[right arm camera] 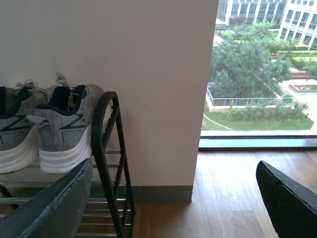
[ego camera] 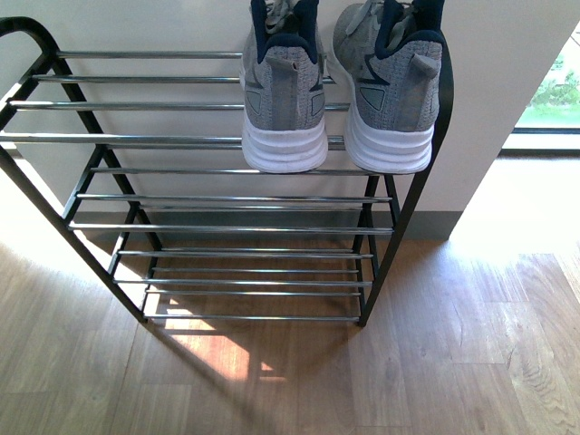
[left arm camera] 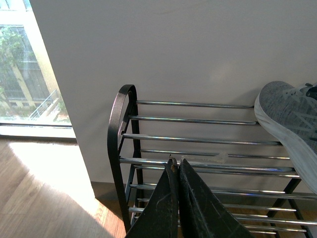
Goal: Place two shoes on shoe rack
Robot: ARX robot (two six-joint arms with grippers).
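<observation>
Where the shoes sit: the left sneaker point(ego camera: 284, 100) and the right sneaker point(ego camera: 388, 100), both grey knit with white soles and navy lining, rest on the top tier of the shoe rack point(ego camera: 217, 198).
Shoe orientation: heels face the front camera and toes point toward the wall point(ego camera: 136, 23); both shoes are upright on their soles.
Shoe spacing: side by side with a narrow gap between them; not touching in the front view.
Heel position: the white heels overhang the front rail of the top tier.
Position on tier: both shoes occupy the right-hand end; the right sneaker is just beside the black arched side frame.
Shoe rack: black frame with several tiers of chrome rails, standing on the wooden floor point(ego camera: 453, 344) against the wall.
Left end effector point(left arm camera: 176, 161): fingers clenched together, grasping nothing; located in front of the rack's left end, level with the upper rails and apart from the shoes.
Right end effector point(right arm camera: 174, 166): fingers spread wide, released, grasping nothing; located off the rack's right end, near the side frame.
Window point(ego camera: 553, 91): to the right of the wall; daylight falls across the floor.
</observation>
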